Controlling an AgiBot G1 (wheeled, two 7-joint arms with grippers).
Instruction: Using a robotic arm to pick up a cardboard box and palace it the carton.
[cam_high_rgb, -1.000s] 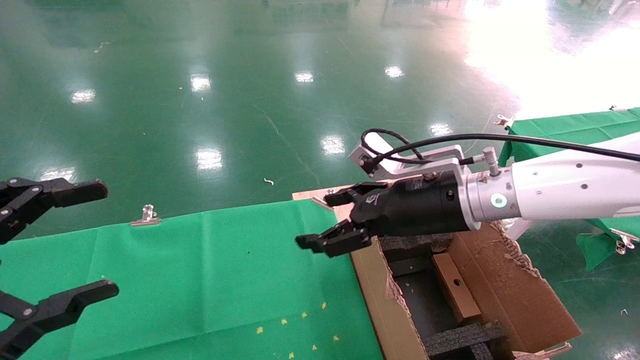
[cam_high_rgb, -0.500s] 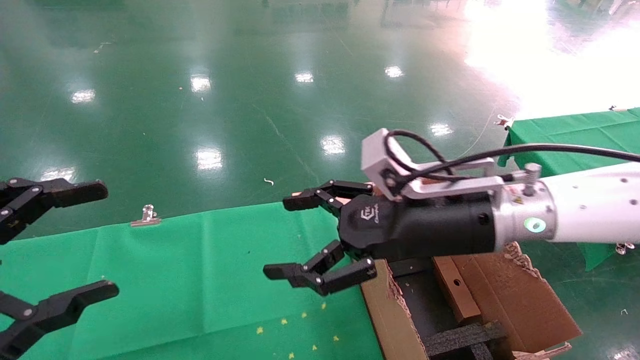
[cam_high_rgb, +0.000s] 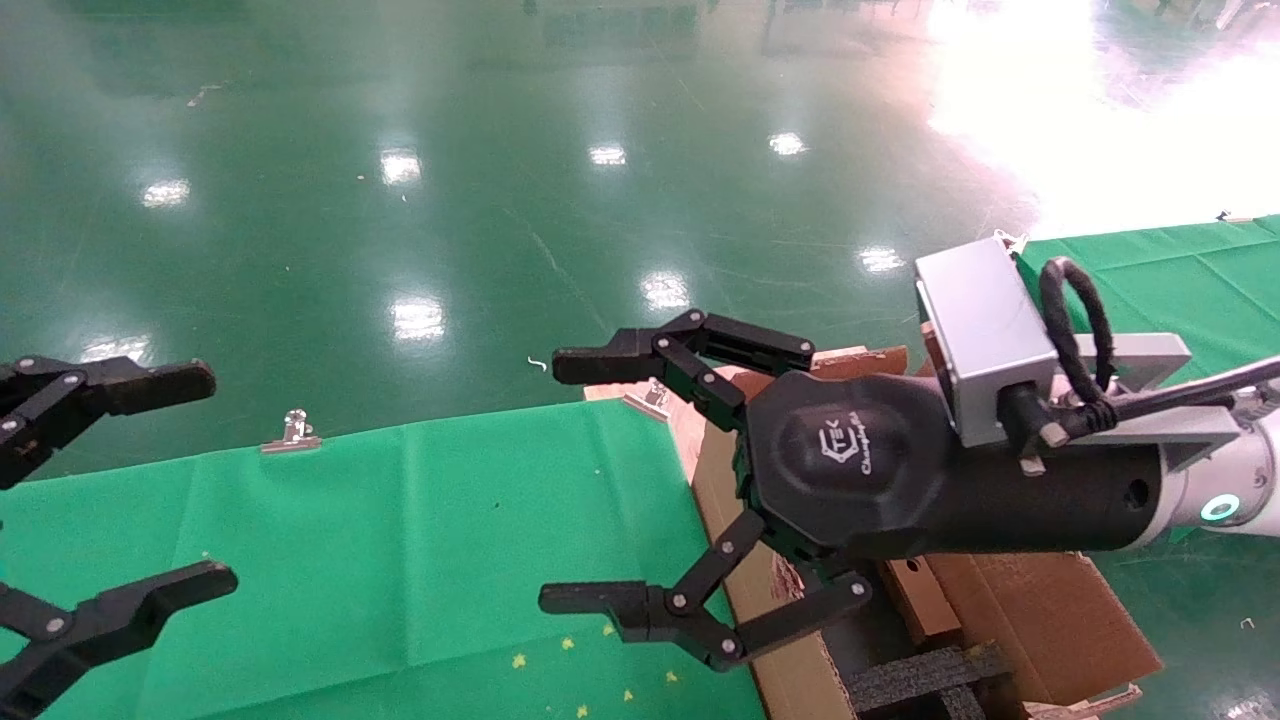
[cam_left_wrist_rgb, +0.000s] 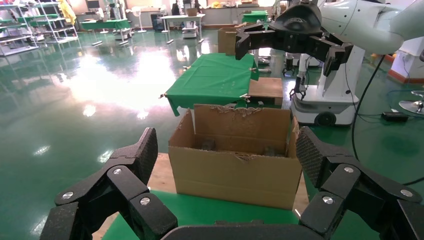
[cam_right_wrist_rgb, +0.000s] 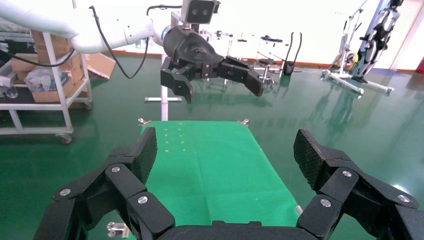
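Note:
My right gripper (cam_high_rgb: 555, 480) is open and empty, held in the air above the carton's left wall and the green table's right end. The carton (cam_high_rgb: 1010, 620), large, brown, with torn flaps and black foam inside, stands at the lower right; it also shows in the left wrist view (cam_left_wrist_rgb: 235, 170). The cardboard box (cam_high_rgb: 918, 605), small and brown with a round hole, lies inside the carton, partly hidden by my right gripper. My left gripper (cam_high_rgb: 215, 477) is open and empty at the far left, above the table.
The green cloth table (cam_high_rgb: 400, 540) lies in front, with metal clips (cam_high_rgb: 292, 432) on its far edge. A second green table (cam_high_rgb: 1150, 260) stands at the right. Shiny green floor lies beyond. The right wrist view shows the table (cam_right_wrist_rgb: 210, 165) and my left gripper (cam_right_wrist_rgb: 220, 90).
My right gripper has risen from the carton, come nearer and to the left, and turned. The cardboard box stays in the carton. The left arm has not moved.

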